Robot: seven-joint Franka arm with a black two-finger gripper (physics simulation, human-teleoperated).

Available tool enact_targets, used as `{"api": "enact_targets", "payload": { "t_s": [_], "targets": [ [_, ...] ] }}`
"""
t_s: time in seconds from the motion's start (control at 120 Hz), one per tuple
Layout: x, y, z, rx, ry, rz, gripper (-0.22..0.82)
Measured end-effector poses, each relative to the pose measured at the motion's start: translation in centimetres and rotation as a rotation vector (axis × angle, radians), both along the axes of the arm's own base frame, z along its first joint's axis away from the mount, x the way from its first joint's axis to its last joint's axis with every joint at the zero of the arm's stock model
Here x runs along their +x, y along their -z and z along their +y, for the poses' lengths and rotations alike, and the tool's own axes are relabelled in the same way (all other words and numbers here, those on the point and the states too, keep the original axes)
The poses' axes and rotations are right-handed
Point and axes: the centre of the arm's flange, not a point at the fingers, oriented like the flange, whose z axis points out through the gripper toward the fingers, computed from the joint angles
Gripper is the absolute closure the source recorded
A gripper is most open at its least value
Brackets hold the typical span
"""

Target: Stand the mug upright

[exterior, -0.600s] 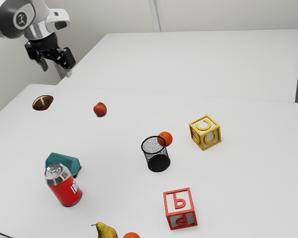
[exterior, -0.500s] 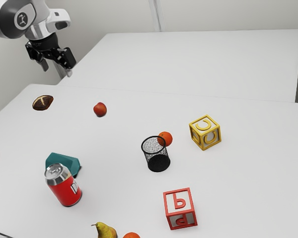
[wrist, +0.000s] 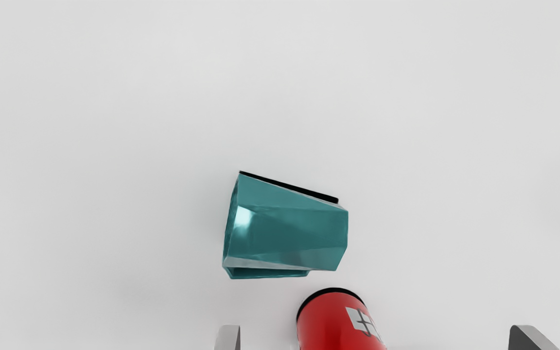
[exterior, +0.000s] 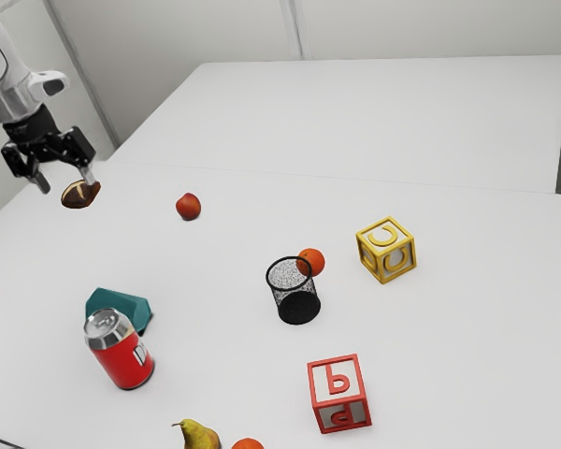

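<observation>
The teal mug (exterior: pixel 120 307) lies on its side behind the soda can in the exterior view. High at that view's upper left, the gripper (exterior: pixel 66 183) hangs well away from the mug, near the brown bun. In the wrist view the mug (wrist: pixel 287 226) shows its faceted side, its mouth facing away from the can. The gripper (wrist: pixel 375 338) has its fingertips wide apart, with nothing held and the red can farther down between them in the picture.
The red can (exterior: pixel 122 351) stands close beside the mug. Elsewhere on the table (exterior: pixel 224 374) are a black mesh cup (exterior: pixel 297 304), a red block (exterior: pixel 338 393), a yellow block (exterior: pixel 386 251), a pear (exterior: pixel 198 435), a bun (exterior: pixel 80 194), a red fruit (exterior: pixel 189 207) and several oranges.
My arm has swung toward the exterior view's left and lower, bringing the gripper from beyond the table's corner to beside the bun. The objects on the table have stayed put.
</observation>
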Motion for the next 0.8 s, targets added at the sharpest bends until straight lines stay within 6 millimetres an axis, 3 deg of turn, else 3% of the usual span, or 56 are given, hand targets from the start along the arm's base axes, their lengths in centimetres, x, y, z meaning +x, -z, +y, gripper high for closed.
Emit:
{"api": "enact_targets", "payload": {
  "t_s": [0.192, 0.375, 0.575, 0.8],
  "targets": [
    [-3.4, 6.8, 7.5, -0.182, -0.142, 0.137, 0.0],
    [-5.9, 12.9, 13.1, -0.311, -0.203, 0.207, 0.0],
    [-4.5, 18.7, 13.4, -0.42, -0.139, 0.241, 0.0],
    [-3.8, 22.7, 14.7, -0.497, -0.103, 0.209, 0.0]
  ]
}}
